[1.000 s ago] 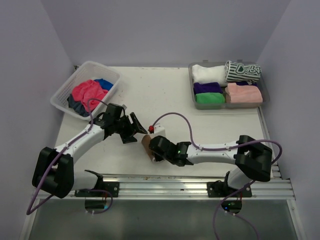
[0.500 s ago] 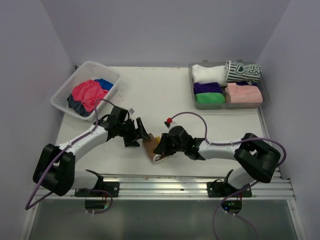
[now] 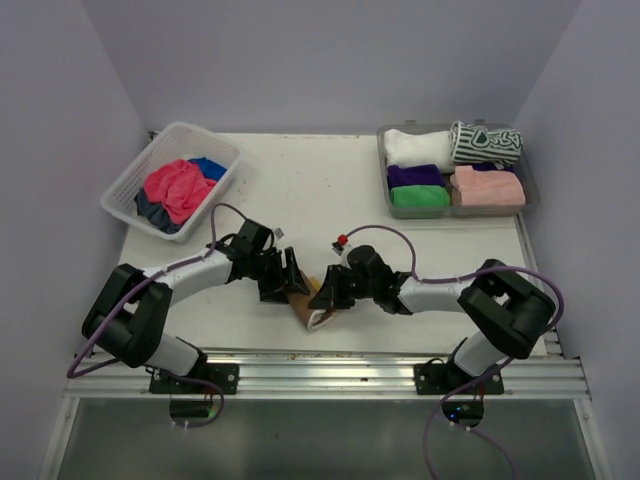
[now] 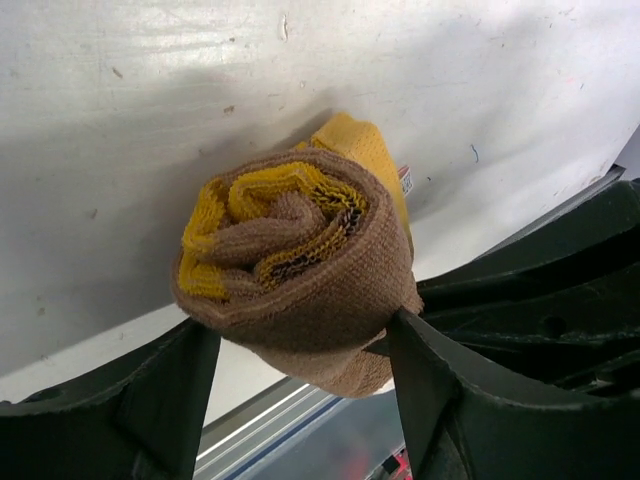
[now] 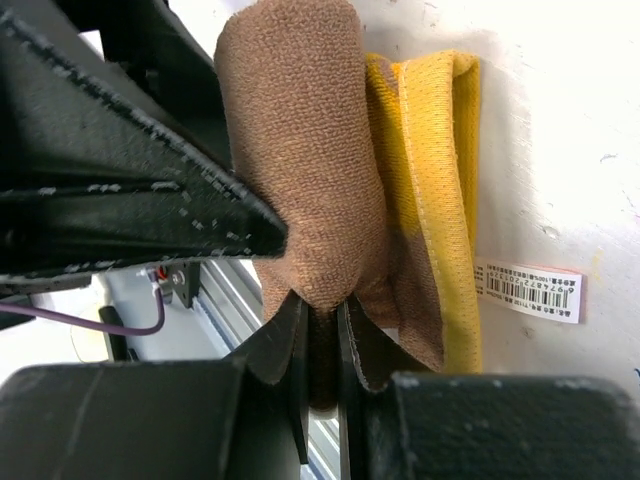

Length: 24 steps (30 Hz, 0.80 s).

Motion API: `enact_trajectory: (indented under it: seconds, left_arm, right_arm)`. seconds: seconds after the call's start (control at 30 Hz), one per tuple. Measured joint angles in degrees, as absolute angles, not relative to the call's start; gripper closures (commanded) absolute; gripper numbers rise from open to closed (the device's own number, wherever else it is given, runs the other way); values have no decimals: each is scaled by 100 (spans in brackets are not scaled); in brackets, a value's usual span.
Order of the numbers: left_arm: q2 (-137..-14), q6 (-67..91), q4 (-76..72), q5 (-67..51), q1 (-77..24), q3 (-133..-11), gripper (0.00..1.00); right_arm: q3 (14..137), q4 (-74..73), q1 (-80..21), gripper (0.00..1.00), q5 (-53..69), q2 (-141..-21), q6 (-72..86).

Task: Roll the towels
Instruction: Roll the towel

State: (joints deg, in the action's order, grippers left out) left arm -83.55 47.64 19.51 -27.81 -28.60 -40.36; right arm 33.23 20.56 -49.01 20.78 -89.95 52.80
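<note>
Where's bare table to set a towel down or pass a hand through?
Widest bare patch: the far middle of the table, between the basket and the tray. A smaller one lies on the right, between the tray and the right arm. Crowded: near centre, where the left end effector and right end effector meet at the towel roll.

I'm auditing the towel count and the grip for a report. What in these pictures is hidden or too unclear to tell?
- Top view: the yellow-and-brown rolled towel is mostly covered by the left gripper and right gripper.
- Top view: in the white lattice plastic basket, the pink towel overlies a dark cloth, so the count is unclear.
- Right wrist view: the white barcode label has print too small to read.
</note>
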Motion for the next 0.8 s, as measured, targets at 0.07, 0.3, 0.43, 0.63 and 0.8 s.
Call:
enact_trajectory:
  seconds: [0.07, 0.3, 0.43, 0.63, 0.8]
  left_arm:
    - [-8458, 4801, 1844, -2799, -2873, -4036, 39]
    - [-8711, 4939, 1640, -2853, -2908, -4036, 47]
    - [-8783, 4995, 1629, -2873, -2908, -4038, 47]
    - [-8884, 5039, 1594, -2967, -2906, -4060, 47]
    - [-8917, 5041, 1605, -2982, -2906, -4104, 47]
  right_arm:
    - [3339, 2005, -4895, 91, 2102, -8995, 5245]
    - [3616, 880, -4939, 46, 1697, -8597, 4812]
    - [4021, -320, -5264, 38, 777, -7959, 4386]
    - [5089, -1675, -6473, 38, -1011, -7679, 3765]
    - [6276, -2506, -7583, 34, -2464, -8479, 3218]
